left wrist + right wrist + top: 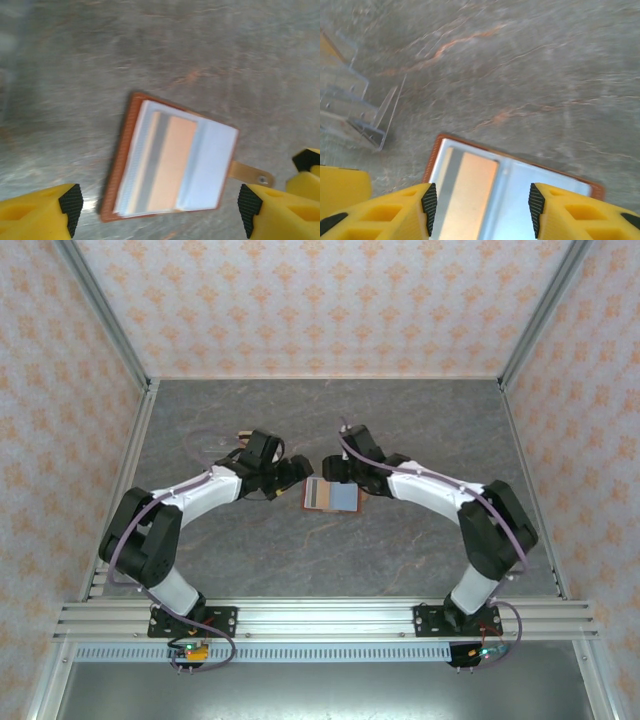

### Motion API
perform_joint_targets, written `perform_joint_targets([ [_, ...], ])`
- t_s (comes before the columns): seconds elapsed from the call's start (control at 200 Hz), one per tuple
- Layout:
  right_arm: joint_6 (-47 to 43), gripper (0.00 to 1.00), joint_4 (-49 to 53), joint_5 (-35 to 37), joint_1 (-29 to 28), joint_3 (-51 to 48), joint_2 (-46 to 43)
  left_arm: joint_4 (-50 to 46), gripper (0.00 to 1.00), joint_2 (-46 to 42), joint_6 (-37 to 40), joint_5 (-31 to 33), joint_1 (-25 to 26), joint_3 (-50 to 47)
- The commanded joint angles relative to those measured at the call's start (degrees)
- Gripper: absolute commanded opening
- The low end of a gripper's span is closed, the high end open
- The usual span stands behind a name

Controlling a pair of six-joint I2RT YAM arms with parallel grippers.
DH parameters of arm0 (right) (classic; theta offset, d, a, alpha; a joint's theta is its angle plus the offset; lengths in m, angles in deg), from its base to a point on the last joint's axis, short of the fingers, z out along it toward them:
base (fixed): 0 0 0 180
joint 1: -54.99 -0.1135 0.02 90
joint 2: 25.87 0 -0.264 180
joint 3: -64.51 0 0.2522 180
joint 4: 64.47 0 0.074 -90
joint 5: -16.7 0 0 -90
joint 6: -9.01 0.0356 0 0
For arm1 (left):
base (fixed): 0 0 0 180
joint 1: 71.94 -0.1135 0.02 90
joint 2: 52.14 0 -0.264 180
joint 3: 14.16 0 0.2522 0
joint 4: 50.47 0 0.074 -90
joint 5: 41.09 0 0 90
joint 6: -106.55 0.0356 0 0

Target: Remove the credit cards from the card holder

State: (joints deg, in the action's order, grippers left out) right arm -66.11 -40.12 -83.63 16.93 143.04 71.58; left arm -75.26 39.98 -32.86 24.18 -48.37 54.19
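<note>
- Left gripper (pixel 159 206): yellow fingers with black pads, spread wide and pinching nothing. In its wrist view one pad stands off each side of the holder, and neither touches it.
- Right gripper (pixel 482 207): same build, with its jaws partly parted over the holder's inside and nothing between the pads. The tips do not press on the leather.
- Small reddish-brown leather bifold card holder (pixel 212 160): lies open and flat near the middle of the table, between the two grippers, with its blue-grey pocketed inside facing up. A brown snap tab (pixel 247 172) sticks out of one side.
- Thin plastic credit cards (pixel 172 162): seated in one pocket. A tan-gold card with a dark stripe lies on top, and paler edges are fanned beside it toward the holder's outer rim.
- Step in hand (judged): the approach to the next withdrawal; one card already stands in the clear stand.
- Next move (judged): you need one gripper to pin the cardless half. The other must narrow onto an exposed card edge at a low angle and slide it along the pocket's mouth; a flat card offers little to bite.
- Grey marbled table (pixel 200 60): bears the holder.
- Clear plastic stand (pixel 362 117): stands on the table beyond the holder and apart from it.
</note>
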Motion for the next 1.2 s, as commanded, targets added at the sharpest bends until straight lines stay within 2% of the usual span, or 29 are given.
perform_joint_targets([
  [0.0, -2.4, 0.53, 7.8, 3.1, -1.5, 4.8, 4.3, -4.1, 0.85, -2.3, 0.8, 4.0, -0.5, -0.9],
  [0.23, -4.1, 0.49, 16.9, 4.1, -2.3, 12.2, 12.4, -4.6, 0.87, -1.3, 0.9, 4.1, -0.9, -1.0],
  [0.52, -5.3, 0.47, 22.1, 5.2, -2.7, 16.4, 18.0, -4.5, 0.87, 0.8, 1.0, 2.7, -0.8, -0.1],
  [0.741, -9.9, 0.45, 25.5, 6.8, -3.5, 18.0, 20.4, -4.0, 0.76, 1.3, 1.1, 1.5, -0.8, 0.3],
  [1.016, -10.8, 0.33, 25.2, 5.0, -3.1, 17.2, 21.0, -2.7, 0.54, 2.2, 0.8, -1.3, -0.2, 0.9],
  [1.196, -10.1, 0.28, 24.4, 3.1, -2.1, 16.4, 20.2, -0.3, 0.45, 4.8, 0.7, -3.7, 1.7, 2.4],
])
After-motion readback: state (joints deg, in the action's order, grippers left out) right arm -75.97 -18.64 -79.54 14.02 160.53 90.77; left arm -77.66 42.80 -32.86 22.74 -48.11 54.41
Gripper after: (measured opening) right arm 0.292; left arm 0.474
